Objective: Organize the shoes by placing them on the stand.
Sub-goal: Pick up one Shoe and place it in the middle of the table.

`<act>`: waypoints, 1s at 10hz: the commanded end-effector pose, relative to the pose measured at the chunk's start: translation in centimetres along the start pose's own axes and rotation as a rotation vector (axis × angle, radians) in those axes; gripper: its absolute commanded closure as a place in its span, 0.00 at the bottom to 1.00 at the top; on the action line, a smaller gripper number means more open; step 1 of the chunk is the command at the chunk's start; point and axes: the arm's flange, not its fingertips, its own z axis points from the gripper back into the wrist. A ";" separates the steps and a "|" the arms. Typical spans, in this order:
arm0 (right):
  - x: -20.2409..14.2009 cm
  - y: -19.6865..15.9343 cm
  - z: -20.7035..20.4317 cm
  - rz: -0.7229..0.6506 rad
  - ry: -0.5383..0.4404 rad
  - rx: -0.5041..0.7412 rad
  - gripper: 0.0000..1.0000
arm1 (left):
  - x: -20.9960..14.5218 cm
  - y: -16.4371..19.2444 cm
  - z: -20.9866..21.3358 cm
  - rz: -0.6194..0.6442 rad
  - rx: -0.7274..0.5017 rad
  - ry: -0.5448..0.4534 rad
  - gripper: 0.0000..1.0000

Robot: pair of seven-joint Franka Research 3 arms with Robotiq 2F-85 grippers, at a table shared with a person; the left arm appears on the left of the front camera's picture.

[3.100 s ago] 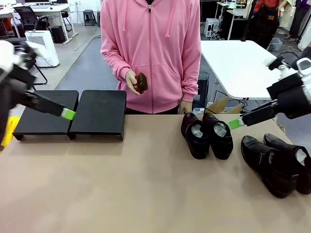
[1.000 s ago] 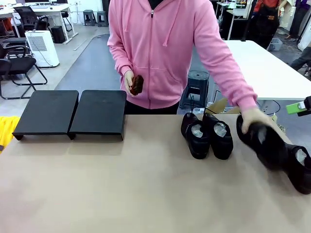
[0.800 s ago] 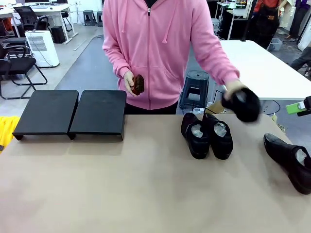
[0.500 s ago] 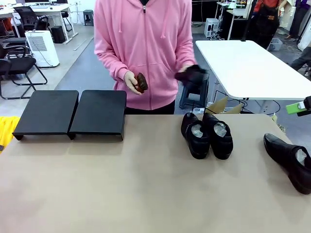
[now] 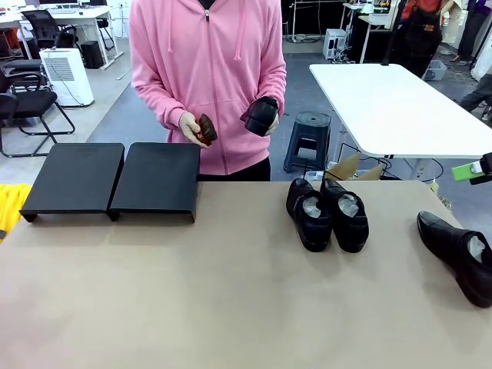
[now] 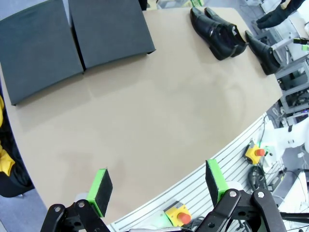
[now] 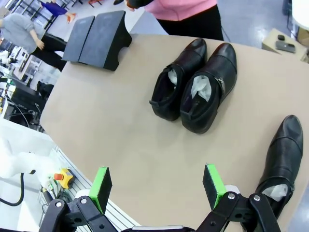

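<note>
Stand (image 5: 154,178): upper left of the front view, at the table's far edge; two flat black panels side by side, both bare on top.
Pair of shoes (image 5: 329,209): centre right of the front view, flat on the table (image 5: 192,292), side by side and touching, toes toward the person, pale linings showing; well apart from the stand.
Single shoe (image 5: 460,255): lower right edge of the front view, on the table, well apart from the pair, partly cut by the frame.
Held shoe (image 5: 260,115): upper centre of the front view, off the table, gripped in the person's hand (image 5: 274,123) at chest height in front of the pink hoodie (image 5: 207,54).
Brown object (image 5: 204,128): small and reddish-brown, in the person's other hand (image 5: 188,126), just left of the held shoe in the picture.
Left gripper (image 6: 158,186): bottom of the left wrist view, fingers spread wide, nothing between the green pads; high over the near table edge.
Right gripper (image 7: 157,186): bottom of the right wrist view, fingers spread wide, gripping nothing; above the table, with the pair of shoes at upper centre and the single shoe at lower right.
Green tip (image 5: 467,171): right edge of the front view, probably a pad of the right gripper, too little in view to be sure.
</note>
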 end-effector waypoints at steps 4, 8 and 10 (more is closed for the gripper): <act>0.2 0.7 -0.9 -0.007 0.027 -0.088 0.00 | 0.0 0.0 0.2 -0.015 -0.014 -0.002 0.00; 1.5 3.3 -4.7 -0.039 0.040 -0.293 0.00 | 0.0 0.0 0.2 -0.015 -0.014 -0.002 0.00; 3.7 4.8 -9.2 -0.037 0.047 -0.375 0.00 | 0.0 0.0 0.2 -0.015 -0.014 -0.002 0.00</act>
